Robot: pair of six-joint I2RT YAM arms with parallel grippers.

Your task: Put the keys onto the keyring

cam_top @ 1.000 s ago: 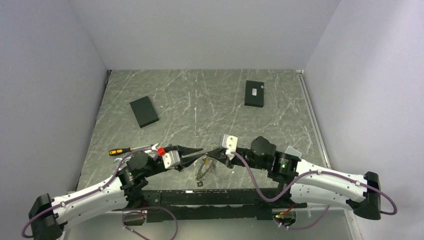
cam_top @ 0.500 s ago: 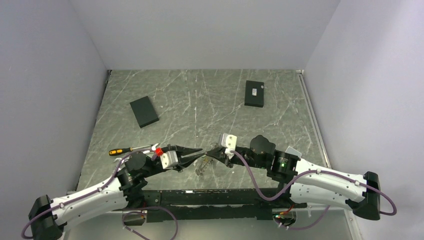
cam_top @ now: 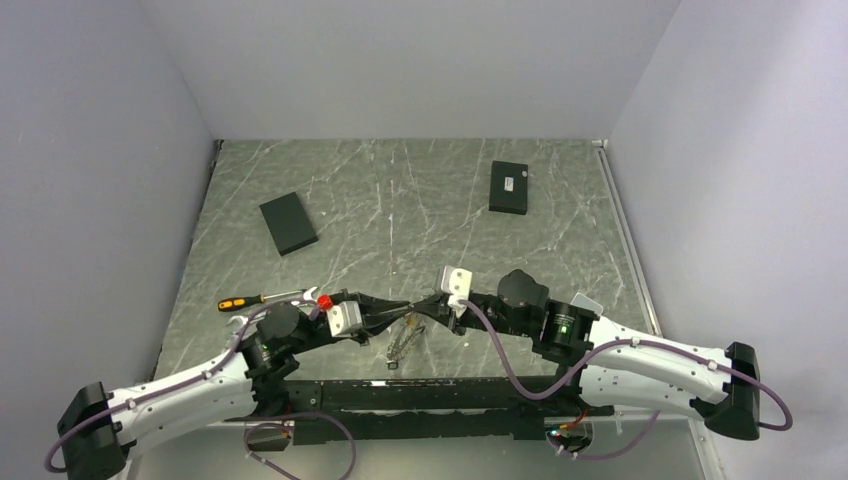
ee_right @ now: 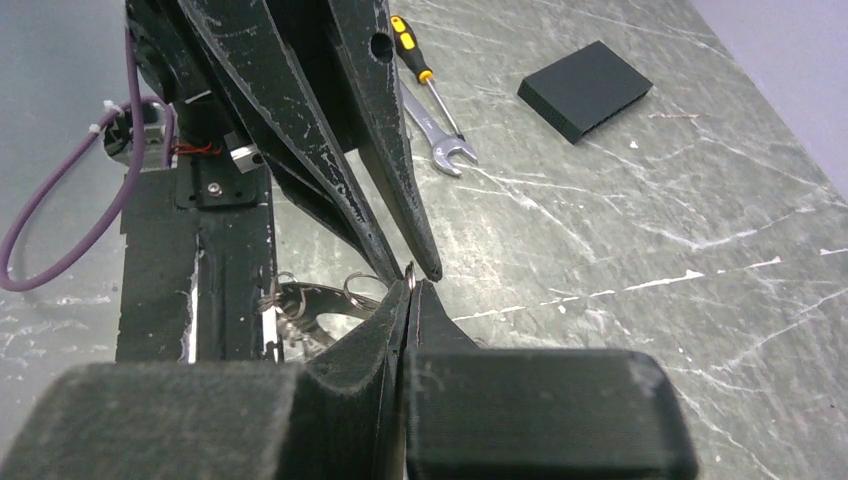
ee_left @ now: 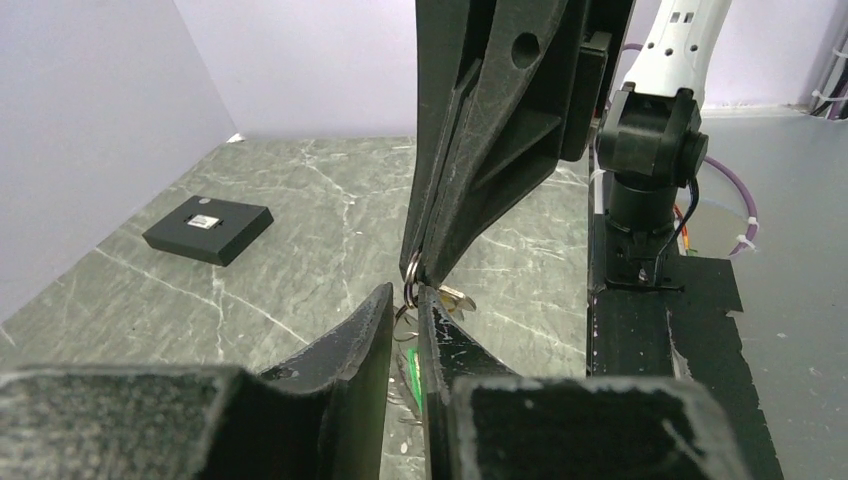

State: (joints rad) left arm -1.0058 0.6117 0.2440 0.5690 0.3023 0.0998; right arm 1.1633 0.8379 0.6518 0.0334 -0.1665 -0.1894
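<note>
overhead; opposed wrist close-ups, seemingly on keyring (ee_left: 410, 283)

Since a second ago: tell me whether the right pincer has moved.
Yes, slightly. The right pincer, holding the keyring, has edged left, away from the table's right rail, toward the left pincer.

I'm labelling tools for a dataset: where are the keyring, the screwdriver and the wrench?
keyring (cam_top: 402, 338), top external view, dangling key cluster.
screwdriver (ee_right: 410, 42), right wrist view, handle.
wrench (ee_right: 452, 155), right wrist view, open end.
</note>
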